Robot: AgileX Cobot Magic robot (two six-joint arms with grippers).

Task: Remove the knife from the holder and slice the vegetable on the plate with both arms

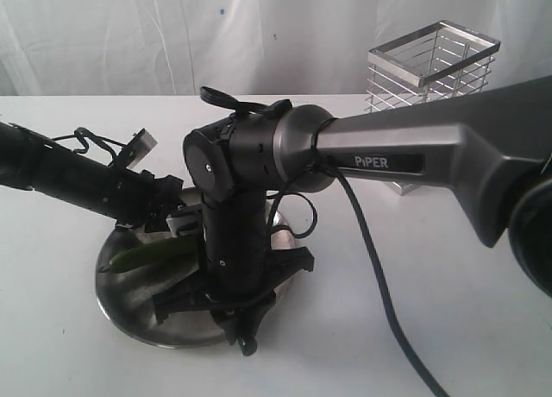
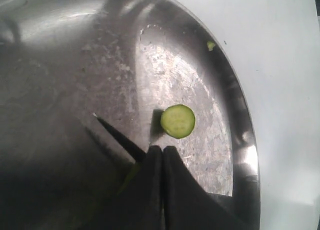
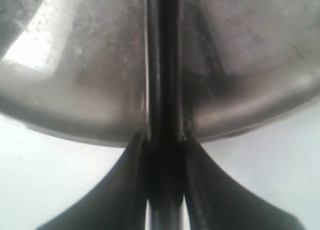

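Observation:
The steel plate (image 1: 129,304) lies at the front left of the table. On it is the green vegetable (image 1: 147,257), with a cut round slice (image 2: 177,121) lying flat just beyond my left fingertips. My left gripper (image 2: 162,150) hangs low over the plate with its jaws together; a bit of green vegetable (image 2: 130,177) peeks out beside and under one finger. The knife's dark pointed blade (image 2: 117,135) crosses the plate next to that gripper. My right gripper (image 3: 164,137) is shut on the knife (image 3: 162,65), above the plate's near rim (image 3: 75,110). In the exterior view the right wrist (image 1: 233,267) hides the blade.
The silver wire holder (image 1: 431,95) stands at the back right, with no knife in it. The right arm's grey link and its cable (image 1: 379,276) span the table's right half. A tiny green scrap (image 2: 211,45) sits at the plate's edge. White cloth backs the scene.

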